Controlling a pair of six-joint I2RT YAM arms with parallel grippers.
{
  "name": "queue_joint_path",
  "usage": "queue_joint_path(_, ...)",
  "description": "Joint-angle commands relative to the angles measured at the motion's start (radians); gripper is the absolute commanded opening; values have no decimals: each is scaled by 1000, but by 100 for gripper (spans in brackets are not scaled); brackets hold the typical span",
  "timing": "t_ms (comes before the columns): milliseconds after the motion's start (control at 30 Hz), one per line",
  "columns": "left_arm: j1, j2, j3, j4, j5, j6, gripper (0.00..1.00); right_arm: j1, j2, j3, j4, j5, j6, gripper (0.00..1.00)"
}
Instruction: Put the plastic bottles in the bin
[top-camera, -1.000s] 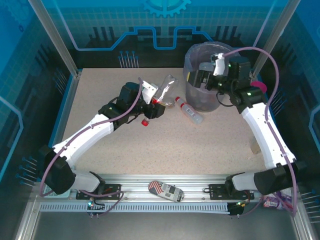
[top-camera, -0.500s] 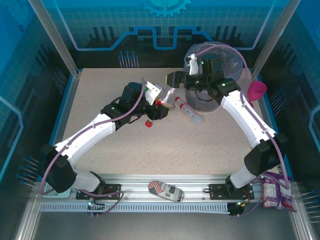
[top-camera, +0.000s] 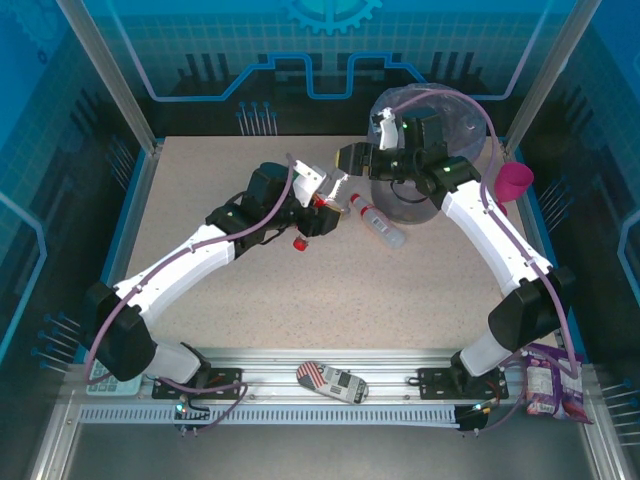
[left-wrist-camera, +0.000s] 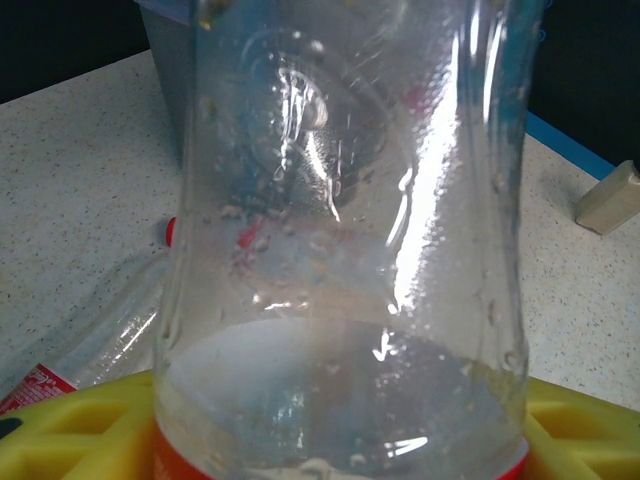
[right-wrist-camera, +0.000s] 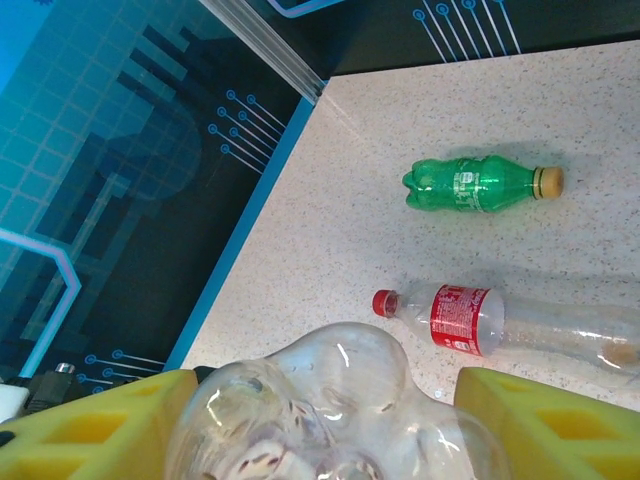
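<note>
From above we saw the left gripper (top-camera: 322, 196) and the right gripper (top-camera: 347, 160) meeting over the table (top-camera: 200, 180). A clear bottle (top-camera: 335, 185) spanned between them, just left of the bin (top-camera: 462, 118). That view alone did not settle either grip.

The left wrist camera did: the clear bottle stood squeezed between that gripper's yellow pads (left-wrist-camera: 70, 425), with the bin's grey wall behind it. The right wrist camera showed the bottle's lumpy base with the right gripper's yellow fingers (right-wrist-camera: 90, 425) lying against both its sides, so we took it as clamped there too.

A second bottle (top-camera: 380, 223) lay on the table in front of the bin. The left wrist view caught a corner of another bottle's red label, too cropped to read. The right wrist view added a green bottle (right-wrist-camera: 480, 185) with a yellow cap and a red-labelled bottle (right-wrist-camera: 500, 322) lying near it. The white script on the red label and the green bottle's band were too small to read.

A beige block (left-wrist-camera: 610, 198) lay on the table in the left wrist view. From above, a pink cup (top-camera: 512, 183) sat just right of the bin.
</note>
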Motion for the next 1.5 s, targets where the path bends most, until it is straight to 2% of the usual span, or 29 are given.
queue_joint_path(0,-2,9,38,49,-36,-4,65,4,-11,0,9,-20,13,62)
queue_joint_path(100,-1,5,36,53,-37,-6,73,-5,-13,0,40,-20,25,57)
queue_joint_path(233,-1,-13,20,69,-52,-14,98,-34,-8,24,96,-25,31,53)
queue_joint_path(267,2,-21,16,72,-56,-20,99,-48,-7,34,110,-23,33,52)
queue_joint_path(400,29,-74,-10,75,-70,-51,99,-133,-8,76,211,-1,55,50)
queue_joint_path(633,114,-184,-109,71,-91,-127,99,-342,-12,151,393,67,133,48)
queue_joint_path(900,131,-181,-133,62,-87,-160,99,-477,41,258,350,209,56,47)
queue_joint_path(1233,131,-132,-110,40,-74,-166,99,-514,175,392,195,248,-44,47)
queue_joint_path(1467,132,-120,-114,33,-74,-176,99,-445,294,586,-23,298,-199,46)
